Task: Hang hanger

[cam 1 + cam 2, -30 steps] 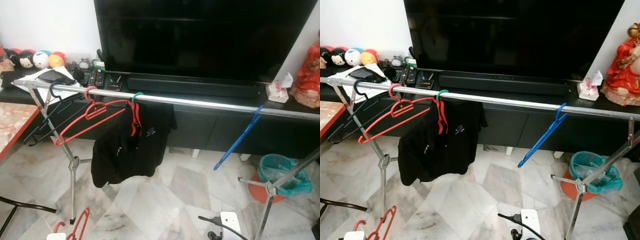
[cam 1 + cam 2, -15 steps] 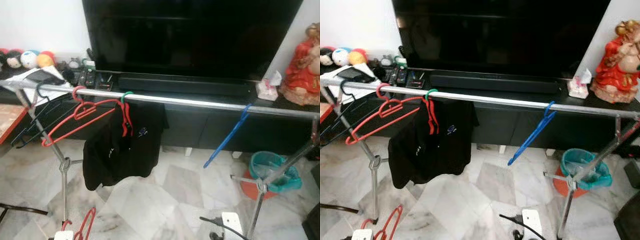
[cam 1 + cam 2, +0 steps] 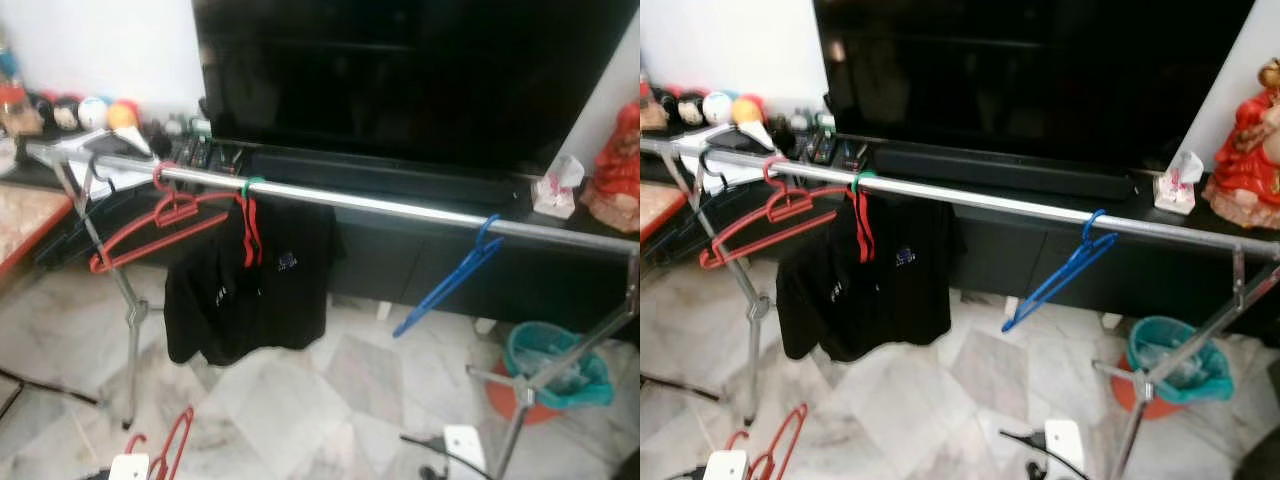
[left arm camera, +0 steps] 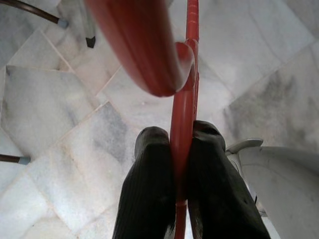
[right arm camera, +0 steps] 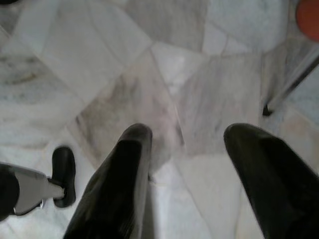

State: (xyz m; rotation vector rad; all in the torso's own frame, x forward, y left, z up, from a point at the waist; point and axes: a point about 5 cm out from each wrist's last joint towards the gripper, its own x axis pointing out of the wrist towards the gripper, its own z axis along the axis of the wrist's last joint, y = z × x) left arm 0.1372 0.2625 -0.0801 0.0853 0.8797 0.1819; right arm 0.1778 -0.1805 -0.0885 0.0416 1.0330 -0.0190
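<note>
- The television (image 3: 420, 70) stands on a dark cabinet (image 3: 1060, 265) ahead of me, above a marble floor (image 3: 300, 400).
- A silver rail (image 3: 400, 207) runs across in front of the cabinet.
- A black shirt (image 3: 250, 285) hangs from the rail on a green hanger.
- A blue hanger (image 3: 1055, 275) hangs tilted on the rail, well apart from the shirt; an empty red one (image 3: 150, 222) hangs on the shirt's other side.
- My left gripper (image 4: 182, 144) is clamped on the red hanger (image 4: 183, 107), low over the floor; its hook looks blurred, so I cannot tell its shape.
- My right gripper (image 5: 187, 137) holds nothing, fingers spread wide above the floor.
</note>
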